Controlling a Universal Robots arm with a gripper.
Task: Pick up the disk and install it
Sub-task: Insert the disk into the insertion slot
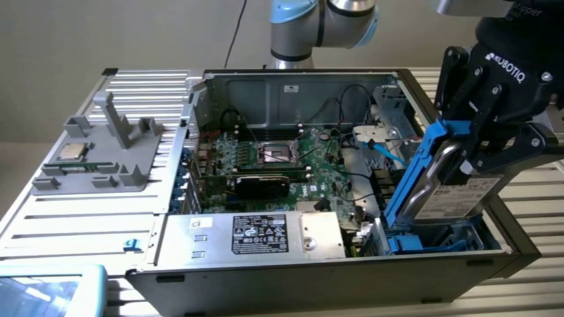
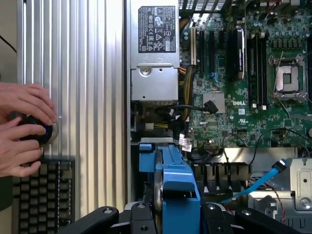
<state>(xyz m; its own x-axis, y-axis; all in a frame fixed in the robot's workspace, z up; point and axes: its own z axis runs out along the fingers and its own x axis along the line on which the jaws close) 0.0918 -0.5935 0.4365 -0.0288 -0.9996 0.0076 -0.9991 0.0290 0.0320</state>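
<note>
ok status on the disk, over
Gripper shut on disk. Disk on edge, tilted, lower end at blue drive bay, not seated. Blue cable close beside it.

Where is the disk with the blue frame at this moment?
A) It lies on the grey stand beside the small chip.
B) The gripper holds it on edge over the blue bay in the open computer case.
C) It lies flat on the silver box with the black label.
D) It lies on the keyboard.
B: the gripper is clamped on the disk, which stands tilted on edge over the blue bay.
</note>
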